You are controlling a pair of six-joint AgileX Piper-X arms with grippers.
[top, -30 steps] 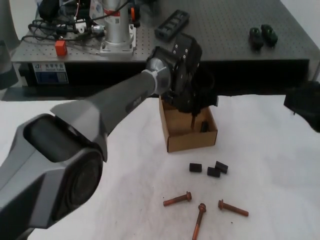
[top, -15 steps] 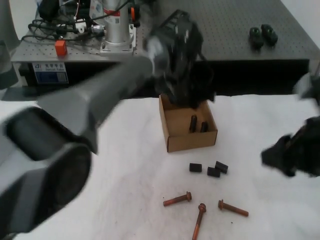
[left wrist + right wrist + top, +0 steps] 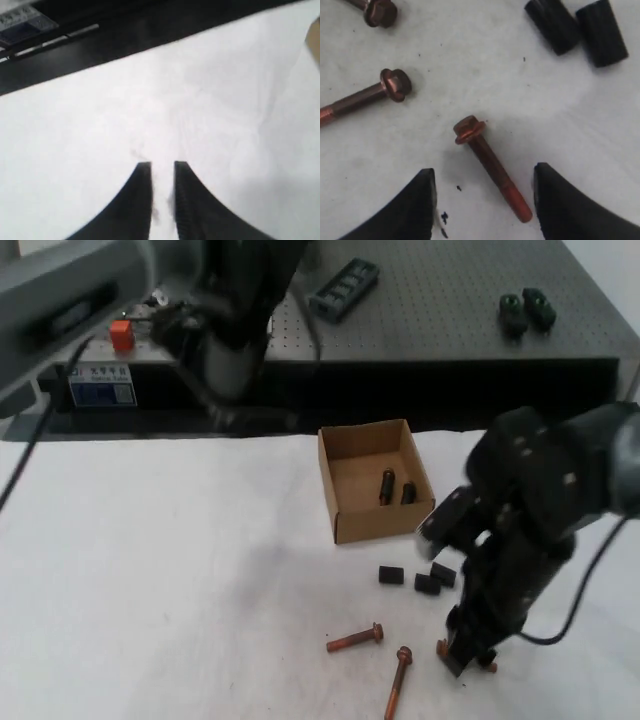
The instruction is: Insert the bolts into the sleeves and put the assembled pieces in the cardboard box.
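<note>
- Bolts [image 3: 355, 639], three of copper colour, lie on the white cloth [image 3: 180, 590], well in front of the cardboard box [image 3: 385, 523].
- Over the bolt farthest to the box's right [image 3: 480, 150] hangs the right gripper [image 3: 484, 172], fingers spread wide. The shaft lies between them, untouched. In the high view the right arm [image 3: 530, 510] hides most of this bolt.
- Three black sleeves [image 3: 427, 584] sit between the bolts and the box, near its front wall, with the right arm just beside them.
- Inside the box are two dark pieces [image 3: 387, 486] (whether each is bolt and sleeve together, I cannot tell).
- The left gripper [image 3: 161, 165] hangs over bare cloth left of the box, fingers parted by a narrow gap and holding nothing.
- Behind the box is a perforated bench plate [image 3: 450, 330] with a black tray [image 3: 345, 288], two dark green things [image 3: 525, 308] and an orange block [image 3: 121, 335].
</note>
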